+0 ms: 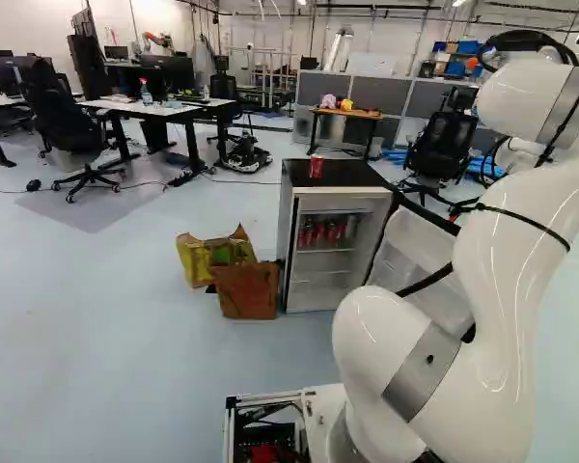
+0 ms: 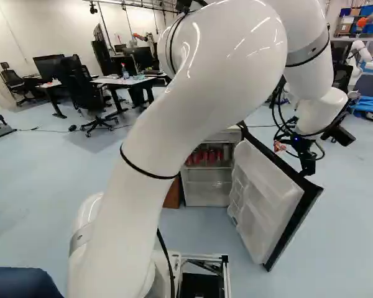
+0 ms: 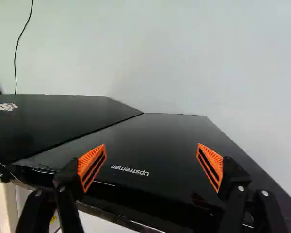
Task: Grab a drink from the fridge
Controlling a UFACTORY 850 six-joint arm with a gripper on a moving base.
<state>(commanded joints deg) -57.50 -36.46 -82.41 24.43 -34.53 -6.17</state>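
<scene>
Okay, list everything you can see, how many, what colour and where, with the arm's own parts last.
Fridge: one, white with black top, ahead of the arm
Fridge door: one, black outside, white inside, open
Can: one, red, on the fridge
Shelf cans: several, red, inside the fridge
Bags or boxes: two, yellow and brown, beside the fridge
Desks: at least two, white-topped, left background
Monitors: several, black, on desks
Chairs: at least three, black, background
Table: one, brown, beyond the fridge
Another robot: one, white, right background
Arm: one, white, foreground
Hand: one, black, orange pads, open, by the door
</scene>
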